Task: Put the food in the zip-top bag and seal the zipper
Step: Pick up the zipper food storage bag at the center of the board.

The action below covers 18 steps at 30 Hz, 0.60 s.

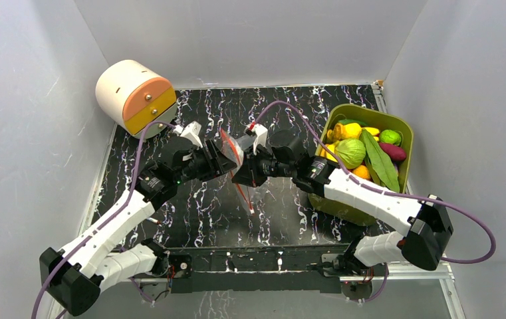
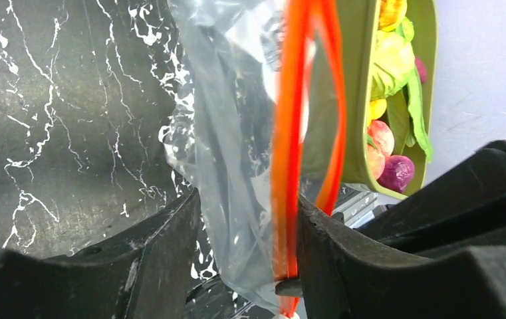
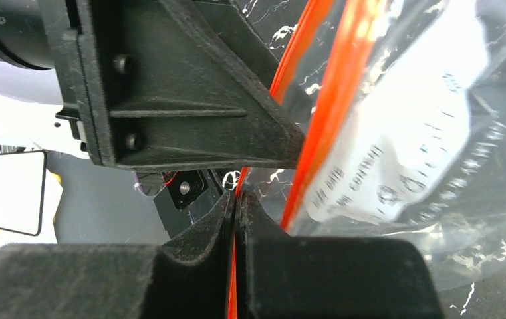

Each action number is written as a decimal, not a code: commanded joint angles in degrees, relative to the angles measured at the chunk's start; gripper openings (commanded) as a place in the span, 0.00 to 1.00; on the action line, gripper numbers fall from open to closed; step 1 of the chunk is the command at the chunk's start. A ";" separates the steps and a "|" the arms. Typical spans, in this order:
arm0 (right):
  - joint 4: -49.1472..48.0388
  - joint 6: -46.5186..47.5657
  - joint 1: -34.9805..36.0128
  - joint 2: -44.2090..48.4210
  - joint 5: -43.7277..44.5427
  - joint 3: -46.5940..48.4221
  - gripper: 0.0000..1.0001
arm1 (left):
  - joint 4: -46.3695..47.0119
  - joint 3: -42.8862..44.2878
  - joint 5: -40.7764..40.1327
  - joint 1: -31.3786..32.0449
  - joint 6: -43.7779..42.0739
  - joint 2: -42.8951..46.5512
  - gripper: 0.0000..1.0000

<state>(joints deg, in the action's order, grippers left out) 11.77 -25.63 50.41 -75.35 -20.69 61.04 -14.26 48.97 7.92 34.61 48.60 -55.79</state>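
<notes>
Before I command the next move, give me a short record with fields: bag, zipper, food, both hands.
zip-top bag: held upright between the two arms at mid-table; no food seen inside
zipper: its two red-orange strips stand apart, mouth unsealed
food: every visible piece lies in the green tub on the right
left hand: open, bag film and one strip between the jaws
right hand: shut on a zipper strip
status: nothing bagged yet
</notes>
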 commanded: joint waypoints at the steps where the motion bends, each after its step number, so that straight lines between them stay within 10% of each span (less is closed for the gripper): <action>1: -3.60 0.13 0.45 1.21 0.55 0.05 0.00 | -0.68 0.17 -1.16 0.02 -1.49 -0.13 0.49; 10: -3.73 -0.52 1.09 -0.67 -0.98 0.50 0.00 | 1.86 -0.94 1.43 0.00 -4.30 -1.01 0.00; 18: 4.36 -5.79 1.33 0.44 6.78 5.38 0.25 | 0.88 -1.59 1.83 0.03 -5.09 2.80 0.00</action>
<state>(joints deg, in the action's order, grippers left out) 13.41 -28.01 51.40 -76.36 -19.33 61.49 -13.13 48.07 8.97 34.63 44.84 -56.18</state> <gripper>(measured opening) 0.173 0.010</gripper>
